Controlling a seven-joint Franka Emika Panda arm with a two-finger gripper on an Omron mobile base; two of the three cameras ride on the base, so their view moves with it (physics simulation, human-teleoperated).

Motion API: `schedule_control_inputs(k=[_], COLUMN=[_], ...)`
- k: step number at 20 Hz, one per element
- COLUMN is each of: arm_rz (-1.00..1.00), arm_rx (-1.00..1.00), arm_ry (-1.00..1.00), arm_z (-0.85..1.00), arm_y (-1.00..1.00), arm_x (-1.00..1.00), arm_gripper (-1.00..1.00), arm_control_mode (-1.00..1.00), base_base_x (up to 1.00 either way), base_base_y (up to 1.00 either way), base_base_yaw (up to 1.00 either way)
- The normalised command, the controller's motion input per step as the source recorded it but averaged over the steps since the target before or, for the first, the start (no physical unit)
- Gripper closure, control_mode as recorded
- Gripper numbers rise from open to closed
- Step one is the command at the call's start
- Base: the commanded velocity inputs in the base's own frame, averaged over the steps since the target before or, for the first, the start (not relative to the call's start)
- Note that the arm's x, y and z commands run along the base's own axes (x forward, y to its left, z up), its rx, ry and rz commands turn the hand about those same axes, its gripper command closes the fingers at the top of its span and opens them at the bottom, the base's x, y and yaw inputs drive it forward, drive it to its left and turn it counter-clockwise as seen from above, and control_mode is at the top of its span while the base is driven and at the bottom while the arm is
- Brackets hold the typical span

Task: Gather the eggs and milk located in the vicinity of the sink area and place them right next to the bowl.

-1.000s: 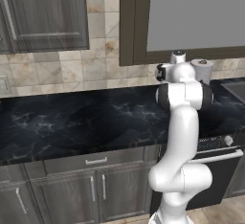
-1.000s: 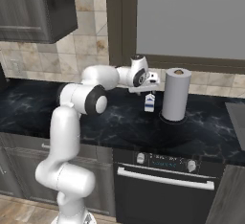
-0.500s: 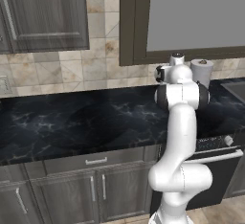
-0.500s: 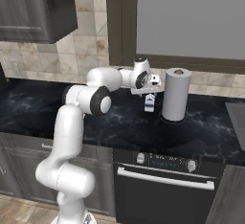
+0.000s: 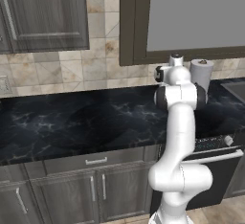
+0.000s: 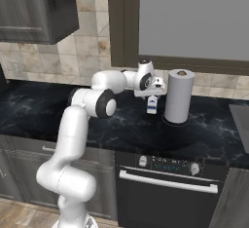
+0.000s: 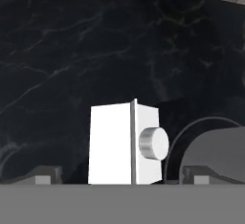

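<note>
- The white Franka arm's two-finger gripper (image 6: 151, 97) hung directly above the small white gable-top milk carton (image 6: 152, 106) with a dark bluish label, which stood upright on the black, white-veined marble-look countertop (image 6: 116, 124), just beside the tall white paper-towel roll (image 6: 178, 96).
- Seen from the hand camera, the milk carton (image 7: 123, 144) showed its folded roof ridge and a round grey cap on one slope; the dark finger tips (image 7: 44, 174) stood spread wide, one on either side of it, touching nothing.
- The carton looked light and fairly stiff, its flat, smooth white faces offering easy purchase; a firm squeeze would likely dent the walls, so a moderate pinch across two opposite flat sides, below the sloped roof and clear of the cap, seemed the sound choice.
- The paper-towel roll, soft and cylindrical on a round dark base, stood close enough that a finger coming down on that side could brush it.
- Behind the counter ran beige stone tile and a dark-framed window; below sat grey panelled cabinets and a black oven (image 6: 168, 185) with a pale bar handle and knobs.
- No egg or bowl could be made out here, only the edge of a grey sink basin at the right of the counter.
</note>
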Motion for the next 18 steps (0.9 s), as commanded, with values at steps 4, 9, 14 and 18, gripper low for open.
schedule_control_inputs(k=[4,9,14,18], arm_rz=[0.00,0.00,0.00,0.00], arm_rx=[0.02,0.02,0.03,0.02], arm_ry=[0.10,0.09,0.09,0.11], arm_z=[-0.14,-0.16,-0.14,-0.13], arm_y=[-0.01,-0.09,-0.11,-0.02], arm_x=[0.15,0.14,0.15,0.09], arm_gripper=[-1.00,-1.00,-1.00,-1.00], arm_control_mode=[-1.00,-1.00,-1.00,-1.00], base_base_x=[0.00,0.00,0.00,0.00], base_base_y=[0.00,0.00,0.00,0.00], base_base_yaw=[0.00,0.00,0.00,0.00])
